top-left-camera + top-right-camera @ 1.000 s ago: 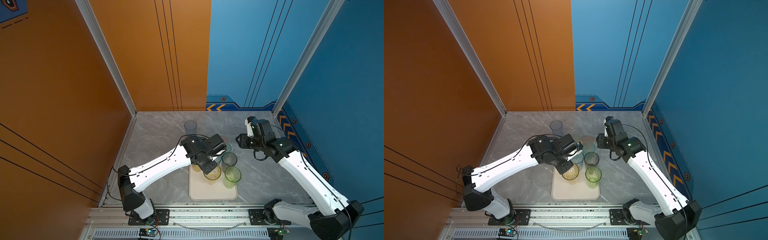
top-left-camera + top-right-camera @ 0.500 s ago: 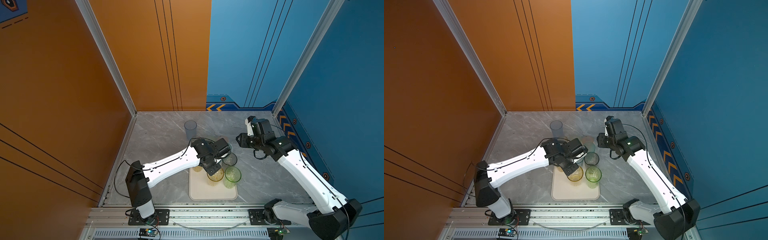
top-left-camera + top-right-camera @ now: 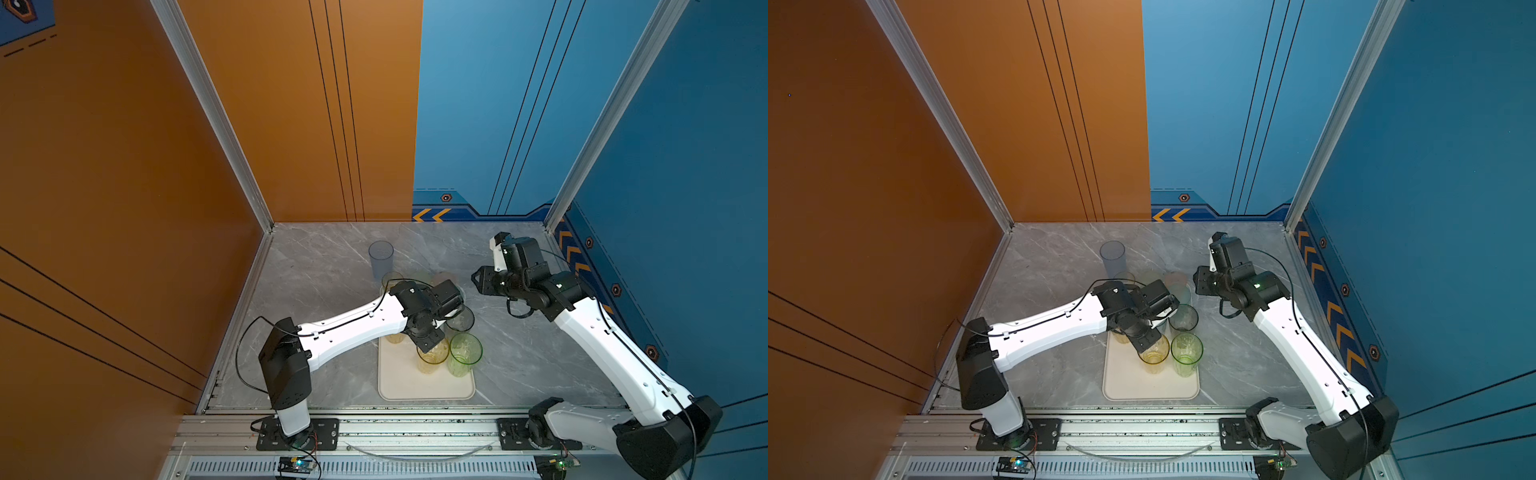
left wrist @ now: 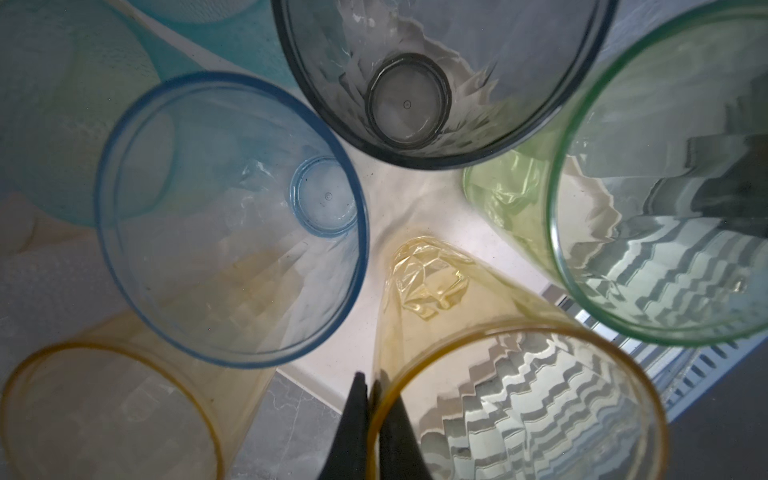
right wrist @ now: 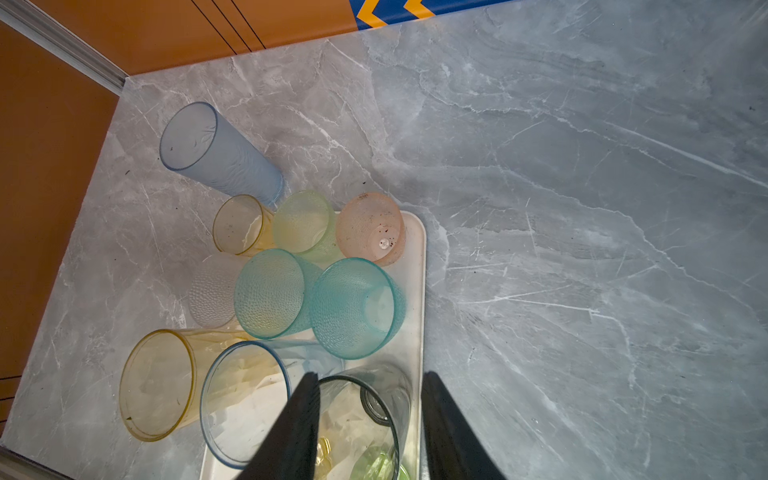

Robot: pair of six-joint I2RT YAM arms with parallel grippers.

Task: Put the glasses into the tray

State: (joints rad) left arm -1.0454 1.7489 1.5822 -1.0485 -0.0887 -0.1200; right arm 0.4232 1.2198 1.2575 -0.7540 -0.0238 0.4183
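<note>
Since a second ago the left arm has stretched farther across, its lower black joint swinging toward 3 o'clock. The yellow glass it carries has slid a little toward 3 o'clock and come down over the tray. The right arm has not shifted.

The left tool is pressed together on that glass's rim, one finger inside the wall and one outside. The glass stands upright about mid-tray; whether its base touches cannot be told. Just at its 3 o'clock stands a green glass, and at its 1 o'clock a grey glass, both on the tray.

The right tool hangs spread above the grey glass, gripping nothing. A tall blue glass stands on the counter at the tray's 11 o'clock, off it.
</note>
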